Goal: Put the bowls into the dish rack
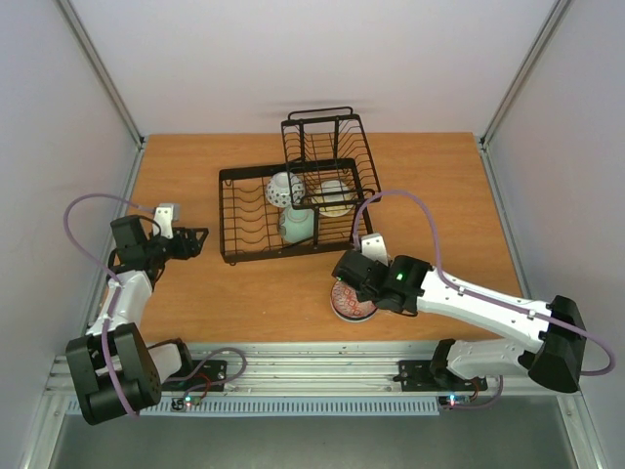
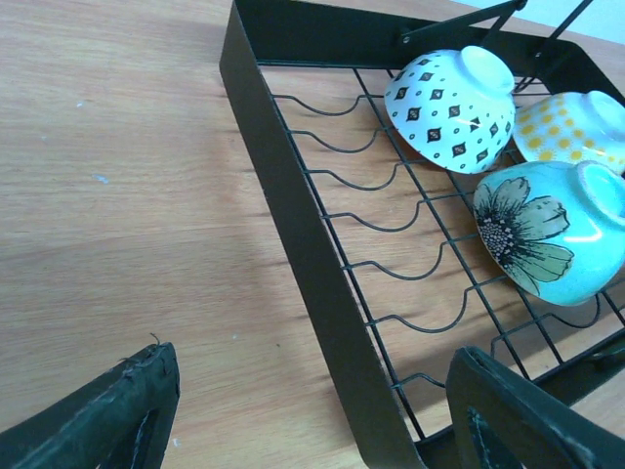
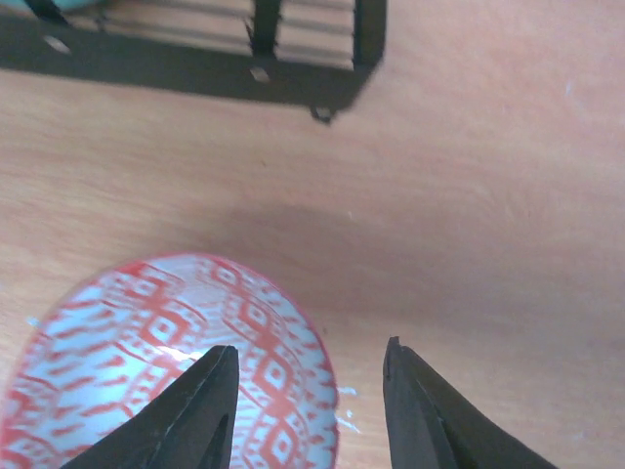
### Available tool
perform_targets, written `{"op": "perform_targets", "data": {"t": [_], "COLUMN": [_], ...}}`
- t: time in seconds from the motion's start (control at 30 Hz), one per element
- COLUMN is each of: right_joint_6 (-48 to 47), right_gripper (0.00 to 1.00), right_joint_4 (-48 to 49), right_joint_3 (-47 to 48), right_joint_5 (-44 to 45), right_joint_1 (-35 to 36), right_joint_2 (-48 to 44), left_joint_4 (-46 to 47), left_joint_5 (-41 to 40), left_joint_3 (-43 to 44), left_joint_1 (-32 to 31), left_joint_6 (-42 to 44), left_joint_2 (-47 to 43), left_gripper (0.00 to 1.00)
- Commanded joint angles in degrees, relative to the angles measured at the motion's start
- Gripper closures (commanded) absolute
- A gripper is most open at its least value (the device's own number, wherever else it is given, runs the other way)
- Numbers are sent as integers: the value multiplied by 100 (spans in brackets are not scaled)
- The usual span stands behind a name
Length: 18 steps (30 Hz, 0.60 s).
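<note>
i see right tool (image 3: 305, 350) fingers apart, astride rim of red-patterned bowl (image 3: 146, 362); bowl upright on counter (image 1: 195, 293) by near edge, right of centre. left tool (image 2: 314, 350) spread, holding nothing, near left edge beside dish rack (image 2: 293, 225). tipped in rack: diamond-print bowl (image 2: 451, 109), yellow-dotted bowl (image 2: 571, 127), teal flower bowl (image 2: 552, 230).

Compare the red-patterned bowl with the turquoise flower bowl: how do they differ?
The red-and-pale-blue diamond-patterned ceramic bowl sits on the wooden table, outside the black wire dish rack; the turquoise ceramic bowl with a painted flower lies inside it. The red one stands open side up; the turquoise one is tipped, foot showing. Both are small and round.
</note>
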Motion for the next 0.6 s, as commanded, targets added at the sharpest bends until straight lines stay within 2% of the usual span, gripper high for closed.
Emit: {"op": "perform_targets", "data": {"t": [0.0, 0.27, 0.57], "right_joint_6": [346, 213, 243], "right_gripper": [58, 61, 73], "right_joint_4": [-12, 328, 559], "right_joint_3": [-405, -756, -986], "right_joint_5": [-554, -885, -1055], "right_joint_1": [-319, -601, -650], "right_joint_2": [-209, -103, 140], "left_joint_4": [53, 61, 33], "left_joint_5": [332, 469, 537], "left_joint_3": [130, 124, 125], "left_joint_1": [34, 35, 33], "left_joint_6": [152, 201, 220], "left_joint_2": [-18, 14, 9], "left_gripper": [24, 24, 24]}}
